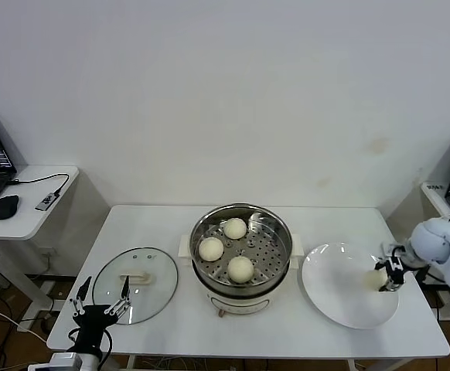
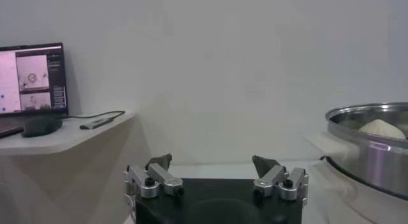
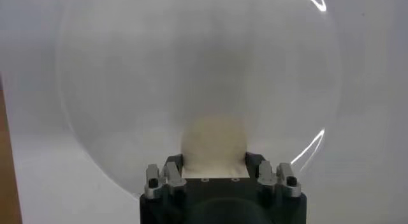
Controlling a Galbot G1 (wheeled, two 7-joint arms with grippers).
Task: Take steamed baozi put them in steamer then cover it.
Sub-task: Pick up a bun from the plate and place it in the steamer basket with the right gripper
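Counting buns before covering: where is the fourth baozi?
In the head view, the fourth baozi sits on the white plate, right of the steamer, between the right gripper's fingers.

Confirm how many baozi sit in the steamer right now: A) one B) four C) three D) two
C: the head view shows three baozi on the steamer tray, while the fourth is on the white plate between the right gripper fingers.

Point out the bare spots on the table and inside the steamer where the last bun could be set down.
Inside the steamer, three baozi ring the left and middle; the perforated tray's right side is bare. On the table, the front strip before the steamer is free. The left is filled by the glass lid, the right by the white plate, where the right claw grips the fourth baozi.
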